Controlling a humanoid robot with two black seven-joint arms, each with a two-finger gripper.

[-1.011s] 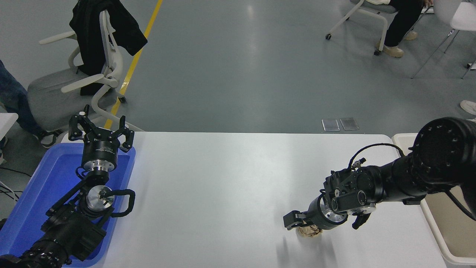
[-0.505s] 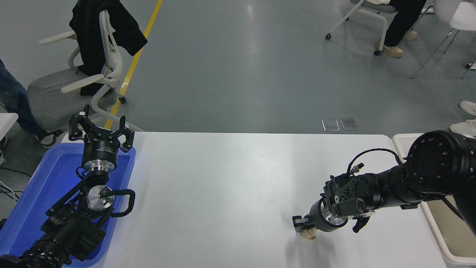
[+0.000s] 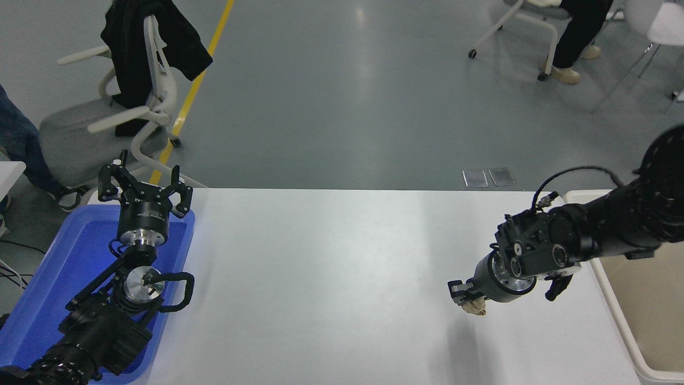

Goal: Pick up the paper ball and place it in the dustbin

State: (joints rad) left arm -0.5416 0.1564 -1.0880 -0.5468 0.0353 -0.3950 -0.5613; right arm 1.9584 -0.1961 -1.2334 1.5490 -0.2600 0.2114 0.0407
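From where I stand, the right gripper (image 3: 466, 298) is clamped on the paper ball (image 3: 474, 307), and the tan wad pokes out just below and to the near side of the black fingertips, most of it in plain view to the left of the silver wrist collar. The ball hangs clear of the white table (image 3: 320, 278); a soft shadow lies on the tabletop nearer the robot than the ball, apart from it. Taking the dustbin (image 3: 614, 299) as the mark, the ball is to its left, near the cream rim but not over it, above bare tabletop. The right arm reaches in from the right edge, crossing above the dustbin's far corner, with its wrist pointing down and leftward away from the bin. Only the bin's left wall, rim and part of its beige inside show, running off the picture's right and bottom edges. Far to the left of the dustbin, across the whole table, the left gripper (image 3: 144, 184) is parked with its fingers spread apart, holding nothing, above the far end of a blue tray (image 3: 48, 278) at the table's left side.
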